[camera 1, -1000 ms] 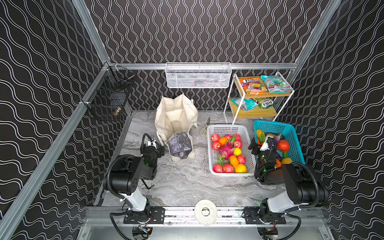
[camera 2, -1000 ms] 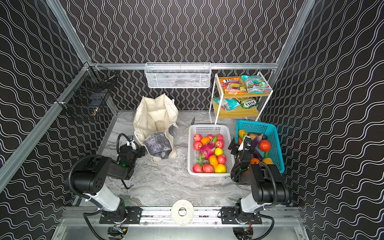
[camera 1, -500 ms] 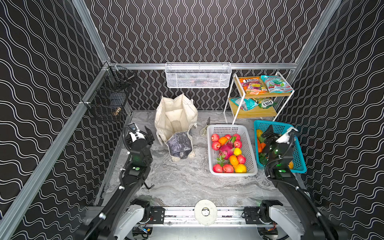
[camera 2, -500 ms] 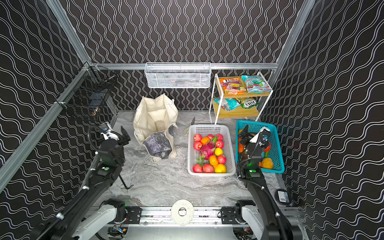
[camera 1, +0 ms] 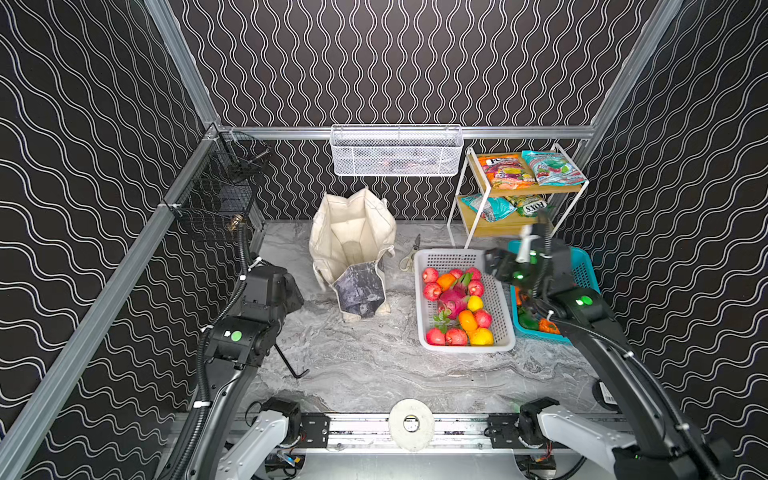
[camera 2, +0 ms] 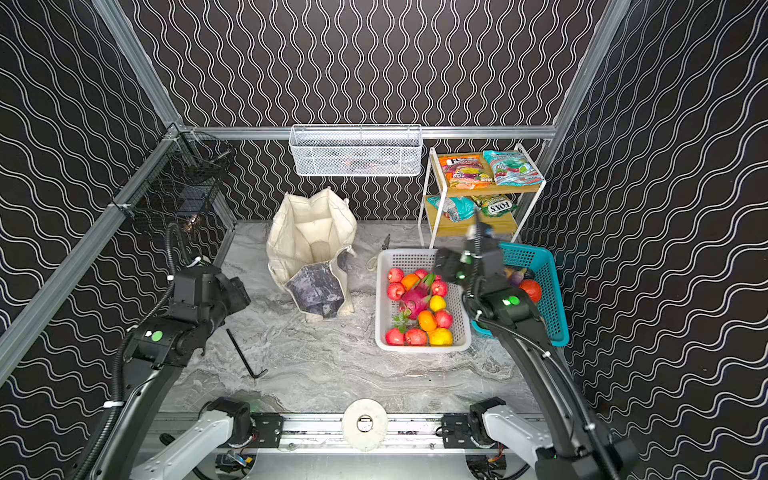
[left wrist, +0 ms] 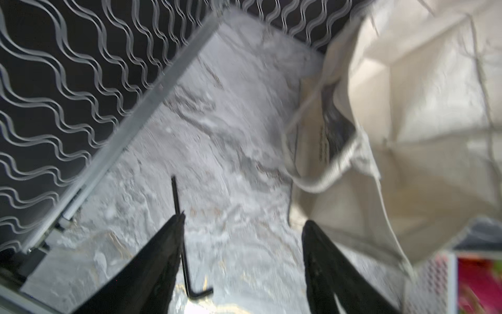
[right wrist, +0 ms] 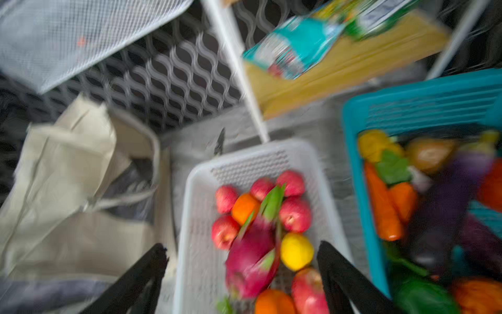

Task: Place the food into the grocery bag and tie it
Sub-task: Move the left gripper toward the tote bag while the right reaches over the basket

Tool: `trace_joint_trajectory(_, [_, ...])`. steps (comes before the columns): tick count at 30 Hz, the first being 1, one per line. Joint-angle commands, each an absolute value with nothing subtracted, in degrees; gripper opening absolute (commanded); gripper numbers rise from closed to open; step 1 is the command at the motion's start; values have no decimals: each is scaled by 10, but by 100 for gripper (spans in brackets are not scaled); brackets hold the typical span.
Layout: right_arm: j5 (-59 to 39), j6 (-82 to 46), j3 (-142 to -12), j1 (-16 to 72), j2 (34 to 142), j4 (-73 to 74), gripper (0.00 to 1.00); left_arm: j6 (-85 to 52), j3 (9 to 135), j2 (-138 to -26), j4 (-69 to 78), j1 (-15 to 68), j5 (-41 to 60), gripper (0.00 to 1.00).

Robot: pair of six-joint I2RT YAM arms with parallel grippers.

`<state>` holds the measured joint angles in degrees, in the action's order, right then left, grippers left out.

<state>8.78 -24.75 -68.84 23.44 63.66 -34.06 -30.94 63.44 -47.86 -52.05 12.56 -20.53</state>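
The grocery bag [camera 1: 351,245] [camera 2: 311,245] stands open-mouthed at the back middle, its dark marbled panel sagging forward; it also shows in the wrist views [left wrist: 421,108] [right wrist: 68,176]. Food fills the white basket [camera 1: 461,259]: a pink dragon fruit [camera 1: 453,299] [right wrist: 252,258], red apples, oranges and lemons. More produce lies in the teal basket [camera 1: 586,266] and snack packets [camera 1: 528,168] on the rack. My left gripper [left wrist: 244,218] hangs open and empty over the floor, left of the bag. Open and empty too, my right gripper [right wrist: 241,244] [camera 1: 496,264] hovers above the white basket.
A black hex key [camera 1: 291,365] [left wrist: 179,231] lies on the marble floor under the left arm. Scissors [camera 1: 411,253] lie between bag and white basket. A white mesh basket [camera 1: 397,151] hangs on the back wall, a black wire basket [camera 1: 220,195] on the left wall.
Both grippers have risen well up from low over the table, the left away from the bag, the right over the white basket. Both pairs of jaws have narrowed a little.
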Motion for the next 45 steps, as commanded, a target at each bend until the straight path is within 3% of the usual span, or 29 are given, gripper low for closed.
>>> trace_joint_trajectory(1, [111,-252,-719,306,685,-448,89,-319,651,-467,-592,126,-121,71])
trace_joint_trajectory(11, [113,-270,-797,423,887,-471,89,-317,672,-450,-609,125,-71,71])
trace_joint_trajectory(23, [135,-301,-857,411,1072,-443,90,-315,672,-458,-602,125,-52,71])
trace_joint_trajectory(37, [142,-343,-787,319,1021,-392,77,-316,684,-466,-596,125,-65,70])
trace_joint_trajectory(45, [143,-310,-800,333,1000,-406,90,-316,658,-468,-576,126,-68,77])
